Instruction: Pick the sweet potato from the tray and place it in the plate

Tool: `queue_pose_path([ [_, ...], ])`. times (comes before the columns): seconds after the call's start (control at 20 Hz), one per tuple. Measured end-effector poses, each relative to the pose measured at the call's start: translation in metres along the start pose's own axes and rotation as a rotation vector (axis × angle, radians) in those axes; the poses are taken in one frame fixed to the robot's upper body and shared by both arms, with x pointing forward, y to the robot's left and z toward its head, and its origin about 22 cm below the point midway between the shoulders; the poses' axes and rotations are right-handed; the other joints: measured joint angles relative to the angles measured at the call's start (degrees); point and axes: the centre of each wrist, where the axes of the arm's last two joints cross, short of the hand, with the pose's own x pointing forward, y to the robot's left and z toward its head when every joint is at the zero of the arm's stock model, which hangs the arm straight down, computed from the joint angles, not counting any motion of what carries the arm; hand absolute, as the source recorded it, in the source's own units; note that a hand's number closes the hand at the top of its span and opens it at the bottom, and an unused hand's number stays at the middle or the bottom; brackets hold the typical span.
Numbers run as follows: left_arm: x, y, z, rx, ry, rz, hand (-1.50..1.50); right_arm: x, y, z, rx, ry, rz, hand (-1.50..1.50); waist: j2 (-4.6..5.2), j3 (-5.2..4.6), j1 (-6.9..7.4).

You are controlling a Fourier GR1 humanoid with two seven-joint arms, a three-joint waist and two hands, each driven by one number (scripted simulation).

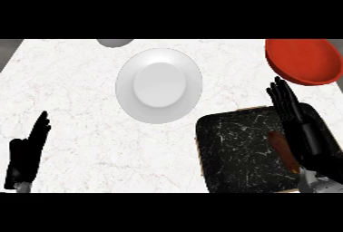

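A reddish-brown sweet potato (282, 149) lies on the black marbled tray (237, 154) at the lower right, near the tray's right side. My right hand (298, 122) hovers over the tray's right edge with straight fingers pointing up, just right of the sweet potato and partly covering it. A white plate (159, 85) sits upper centre on the counter, with nothing on it. My left hand (26, 152) rests open at the lower left, fingers up, far from the tray.
A red bowl (303, 60) stands at the upper right, just beyond my right hand. A grey round object (115, 42) shows at the top edge, cut off. White marble counter (74, 81) spreads left of the plate.
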Motion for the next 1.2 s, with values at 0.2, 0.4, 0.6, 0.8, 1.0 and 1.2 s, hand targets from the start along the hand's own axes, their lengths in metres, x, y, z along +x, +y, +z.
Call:
queue_pose_path([
  [0.2,0.015,0.01,-0.001,-0.011,-0.086,-0.045,0.0,0.02,-0.003,-0.007,0.026,0.015,-0.095,-1.5,0.0,0.44,-0.11],
  [0.4,0.025,0.009,0.001,-0.036,-0.181,-0.099,0.0,0.04,-0.028,-0.01,-0.03,0.006,0.012,-1.5,-0.28,0.46,-0.98],
  [0.6,0.02,0.005,0.01,-0.053,-0.216,-0.115,0.0,0.044,-0.025,0.015,-0.209,-0.116,0.106,-1.5,-0.36,0.63,-1.4],
  [0.8,0.018,0.007,0.013,-0.061,-0.227,-0.119,0.0,0.049,-0.013,0.057,-0.318,-0.209,0.096,-1.5,-0.25,0.69,-1.5],
  [1.0,0.017,0.006,0.015,-0.071,-0.235,-0.121,0.0,0.062,-0.015,0.094,-0.278,-0.212,0.132,-1.5,-0.12,0.69,-1.22],
  [1.2,0.018,0.005,0.014,-0.065,-0.243,-0.127,0.0,0.08,-0.027,0.11,-0.166,-0.118,0.255,-1.5,-0.04,0.66,-1.07],
])
